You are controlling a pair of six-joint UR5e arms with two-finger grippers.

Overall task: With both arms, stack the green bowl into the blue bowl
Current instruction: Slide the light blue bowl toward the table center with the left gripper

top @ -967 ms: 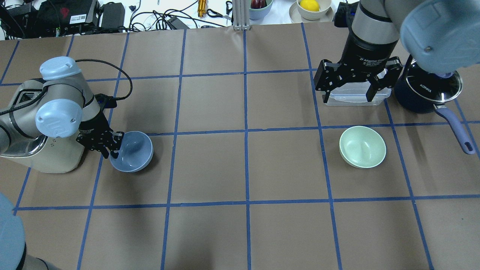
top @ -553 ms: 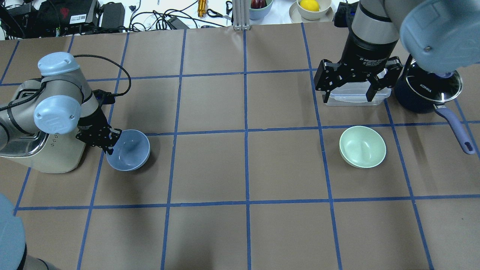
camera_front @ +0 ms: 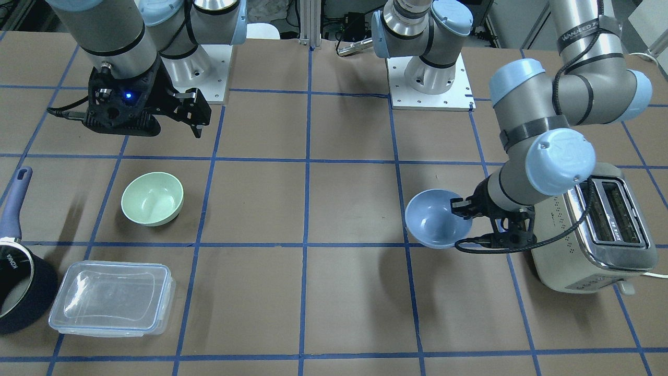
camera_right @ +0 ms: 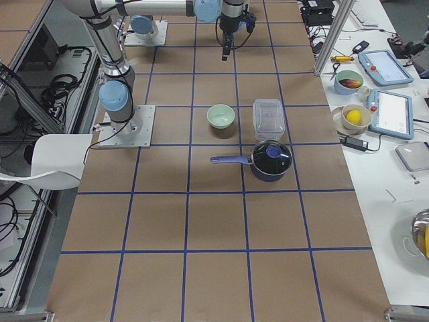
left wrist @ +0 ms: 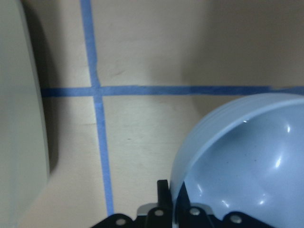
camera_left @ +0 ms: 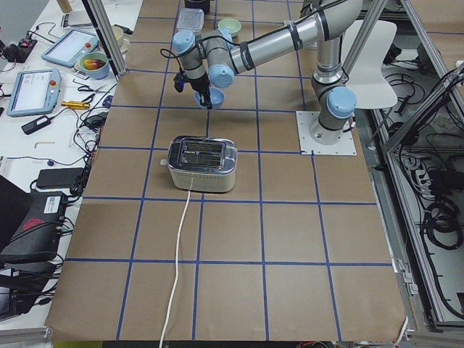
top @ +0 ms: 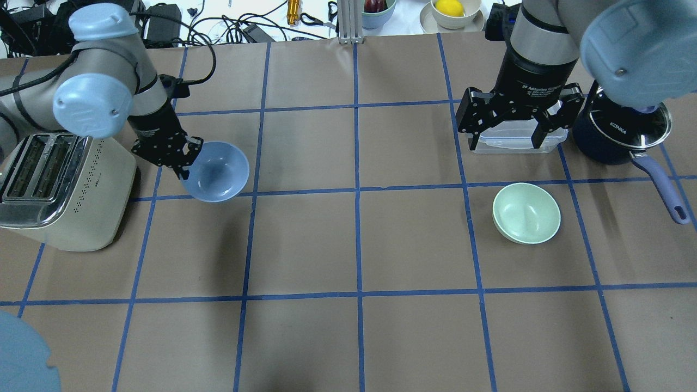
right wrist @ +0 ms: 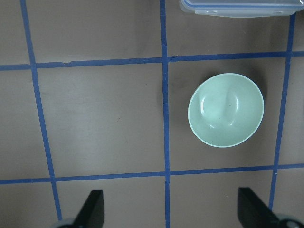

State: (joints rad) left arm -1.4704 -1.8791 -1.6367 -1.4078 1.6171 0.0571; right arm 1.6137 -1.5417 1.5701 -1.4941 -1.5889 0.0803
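The pale blue bowl [top: 218, 171] hangs tilted above the table, held by its rim at its left side. My left gripper [top: 185, 160] is shut on that rim; the left wrist view shows the rim [left wrist: 247, 166] between the fingertips [left wrist: 164, 194]. The bowl [camera_front: 436, 224] and left gripper [camera_front: 467, 206] hang beside the toaster. The mint-green bowl [top: 526, 212] sits upright and empty on the table at the right [camera_front: 152, 198]. My right gripper [top: 506, 139] is open and empty, high above the table just beyond the green bowl [right wrist: 225, 109].
A cream toaster [top: 60, 190] stands at the left, close to the left arm. A clear lidded container [camera_front: 112, 297] and a dark navy saucepan [top: 621, 133] with a long handle stand beyond the green bowl. Blue tape marks a grid on the brown table.
My left gripper has lifted the blue bowl off the table and carried it away from me and a little to the right. The right arm and green bowl have not moved.
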